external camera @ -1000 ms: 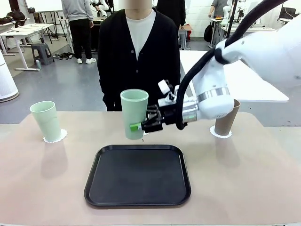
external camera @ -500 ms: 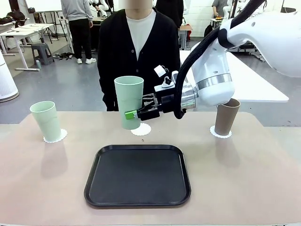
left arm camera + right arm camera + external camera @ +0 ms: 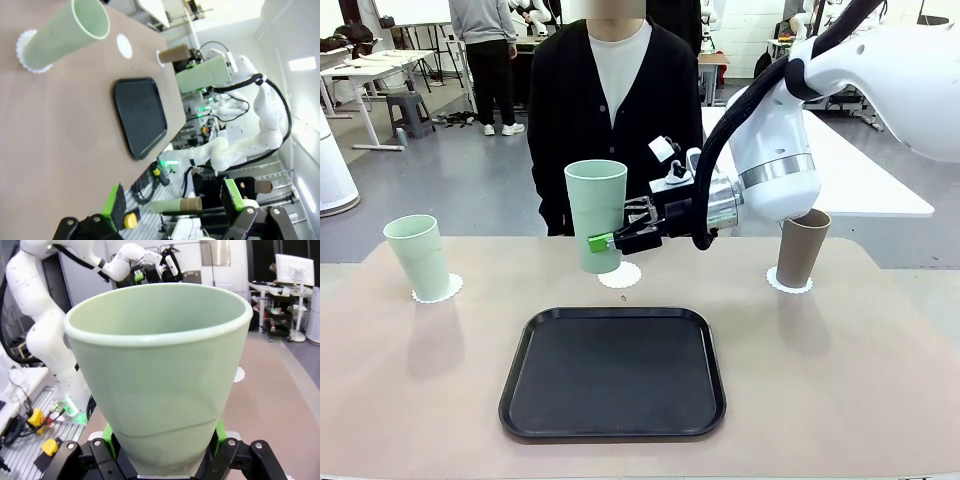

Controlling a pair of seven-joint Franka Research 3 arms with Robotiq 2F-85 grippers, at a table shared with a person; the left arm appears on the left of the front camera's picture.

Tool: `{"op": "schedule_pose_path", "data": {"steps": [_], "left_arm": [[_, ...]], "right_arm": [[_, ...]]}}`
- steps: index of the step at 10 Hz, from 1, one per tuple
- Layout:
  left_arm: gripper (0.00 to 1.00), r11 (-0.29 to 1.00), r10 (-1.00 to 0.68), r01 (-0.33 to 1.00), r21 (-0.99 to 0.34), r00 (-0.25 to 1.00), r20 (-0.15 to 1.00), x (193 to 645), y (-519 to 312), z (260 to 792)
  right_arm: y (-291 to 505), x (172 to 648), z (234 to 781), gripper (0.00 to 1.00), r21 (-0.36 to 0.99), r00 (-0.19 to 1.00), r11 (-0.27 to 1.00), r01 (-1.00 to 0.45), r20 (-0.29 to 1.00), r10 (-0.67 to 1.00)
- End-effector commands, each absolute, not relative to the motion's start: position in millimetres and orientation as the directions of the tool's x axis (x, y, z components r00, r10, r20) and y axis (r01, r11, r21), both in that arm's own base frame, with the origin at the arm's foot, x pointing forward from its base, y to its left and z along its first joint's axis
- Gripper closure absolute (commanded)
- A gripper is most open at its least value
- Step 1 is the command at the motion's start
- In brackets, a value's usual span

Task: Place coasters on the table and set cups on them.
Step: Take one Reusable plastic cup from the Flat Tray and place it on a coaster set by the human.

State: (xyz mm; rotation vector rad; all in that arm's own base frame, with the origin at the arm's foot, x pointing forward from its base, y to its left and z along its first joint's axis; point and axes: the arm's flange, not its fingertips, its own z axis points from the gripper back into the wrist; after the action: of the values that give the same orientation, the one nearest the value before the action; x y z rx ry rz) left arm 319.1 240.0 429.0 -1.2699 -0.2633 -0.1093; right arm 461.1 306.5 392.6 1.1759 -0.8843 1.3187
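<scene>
Mint-green cup, pinched in my right pincer, hangs well above the bare middle coaster on the desk, while my left pincer gapes empty; I judge two cups set, one left.

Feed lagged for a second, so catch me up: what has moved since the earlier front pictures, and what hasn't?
The right gripper, shut on the mint cup throughout, carried it up and toward the far side, away from the black tray; its base now sits well above the middle coaster, and motion continues. Unchanged: the other mint cup and the brown cup, each on its coaster, and the person.
</scene>
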Motion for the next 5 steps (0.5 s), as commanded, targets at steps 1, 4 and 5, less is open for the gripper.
{"op": "schedule_pose_path", "data": {"steps": [1,4,5], "left_arm": [[0.00,0.288,0.068,0.236,-0.928,0.962,0.266,317,240,430],[0.00,0.288,0.068,0.236,-0.928,0.962,0.266,317,240,430],[0.00,0.288,0.068,0.236,-0.928,0.962,0.266,317,240,430]], "right_arm": [[301,511,408,0.19,0.108,0.055,-0.174,-0.979,0.957,0.284],[311,570,427,0.19,0.127,0.038,-0.266,-0.956,0.947,0.318],[316,590,431,0.19,0.145,0.052,-0.290,-0.946,0.951,0.305]]}}
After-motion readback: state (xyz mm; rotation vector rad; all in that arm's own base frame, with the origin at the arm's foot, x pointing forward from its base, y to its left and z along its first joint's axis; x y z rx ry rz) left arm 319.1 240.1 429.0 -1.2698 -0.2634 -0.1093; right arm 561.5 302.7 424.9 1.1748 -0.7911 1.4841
